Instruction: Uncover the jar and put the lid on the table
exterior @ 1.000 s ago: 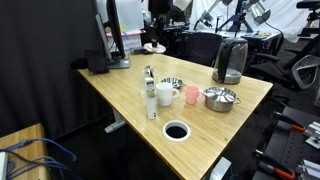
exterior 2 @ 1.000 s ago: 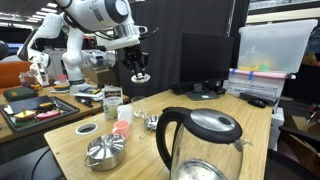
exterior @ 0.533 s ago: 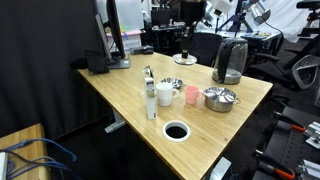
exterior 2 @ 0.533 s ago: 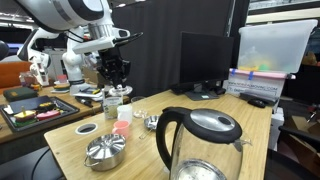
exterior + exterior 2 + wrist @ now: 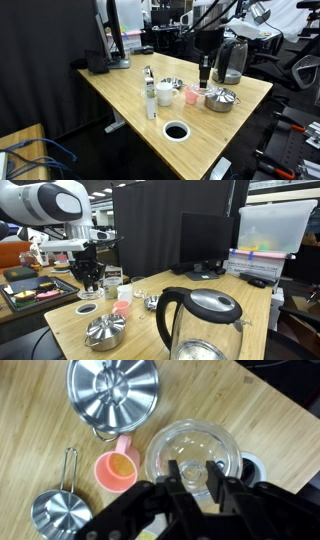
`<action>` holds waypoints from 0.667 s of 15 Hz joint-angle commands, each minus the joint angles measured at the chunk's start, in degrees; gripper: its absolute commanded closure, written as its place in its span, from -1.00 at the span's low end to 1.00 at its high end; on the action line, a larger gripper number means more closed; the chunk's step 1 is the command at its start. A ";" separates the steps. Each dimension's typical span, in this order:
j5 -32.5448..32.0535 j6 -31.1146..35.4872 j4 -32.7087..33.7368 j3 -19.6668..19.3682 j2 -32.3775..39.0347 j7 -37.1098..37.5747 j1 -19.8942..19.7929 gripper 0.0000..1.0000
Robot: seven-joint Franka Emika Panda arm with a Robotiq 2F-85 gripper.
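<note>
In an exterior view our gripper (image 5: pixel 205 79) hangs by the pink cup (image 5: pixel 190 95); we can discern the clear lid under it. In an exterior view the jar (image 5: pixel 150 301) sits well apart. In the wrist view the nearly closed fingers (image 5: pixel 176 472) pinch the lid (image 5: pixel 195 445), which half hides the black hole (image 5: pixel 252 463). We cannot tell whether it touches the table (image 5: pixel 260 400).

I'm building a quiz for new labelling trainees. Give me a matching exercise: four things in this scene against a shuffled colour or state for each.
Things:
1. lid
2. cup
3. pot
4. cable hole

Colours or states:
A. pink
B. black
C. shiny steel, covered
D. clear glass, between the jaws

Pairs: 1-D, 2-A, 3-C, 4-B
</note>
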 commanded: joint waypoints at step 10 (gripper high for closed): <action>10.72 2.30 0.68 2.93 9.79 -0.98 1.64 0.84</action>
